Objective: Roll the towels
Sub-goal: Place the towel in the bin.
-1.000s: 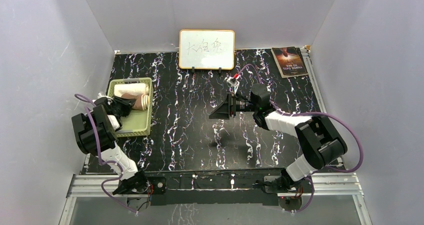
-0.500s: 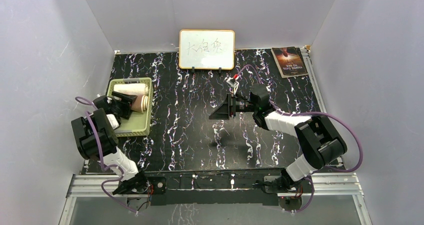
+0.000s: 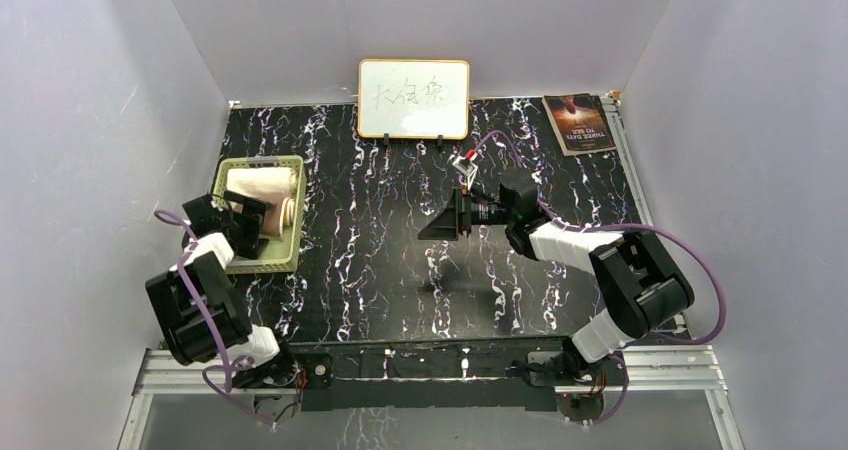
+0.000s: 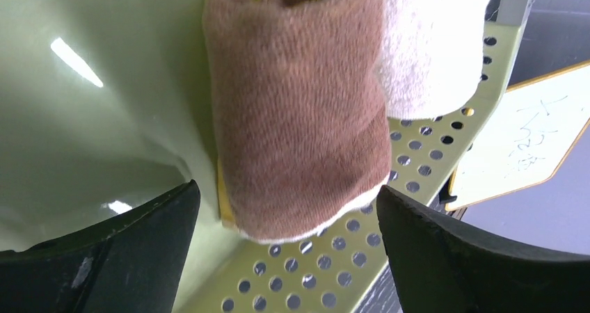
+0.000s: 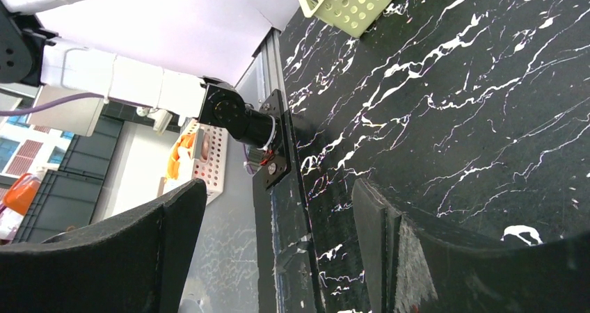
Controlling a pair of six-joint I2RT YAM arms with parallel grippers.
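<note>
Two rolled towels lie side by side in the pale green basket (image 3: pixel 285 260) at the table's left. The cream roll (image 3: pixel 262 181) is the farther one, and the brown-and-orange roll (image 3: pixel 284 211) is nearer me. The left wrist view shows the brown roll (image 4: pixel 299 111) resting on the basket's smooth floor (image 4: pixel 334 257), with the cream roll (image 4: pixel 431 42) pressed against it. My left gripper (image 4: pixel 285 191) is open over the basket, its fingers standing wide on either side of the brown roll's near end without touching it. My right gripper (image 3: pixel 455 215) hovers open and empty above mid-table.
A whiteboard (image 3: pixel 414 99) stands at the back centre and a dark booklet (image 3: pixel 579 123) lies at the back right corner. White walls close in on the left, back and right. The right wrist view shows the marbled black table (image 5: pixel 452 104) and the basket's corner (image 5: pixel 348 0).
My left gripper has opened wide and let go of the brown roll, which now lies in the basket. The left arm has drawn back towards the near edge. The right arm has stayed still.
</note>
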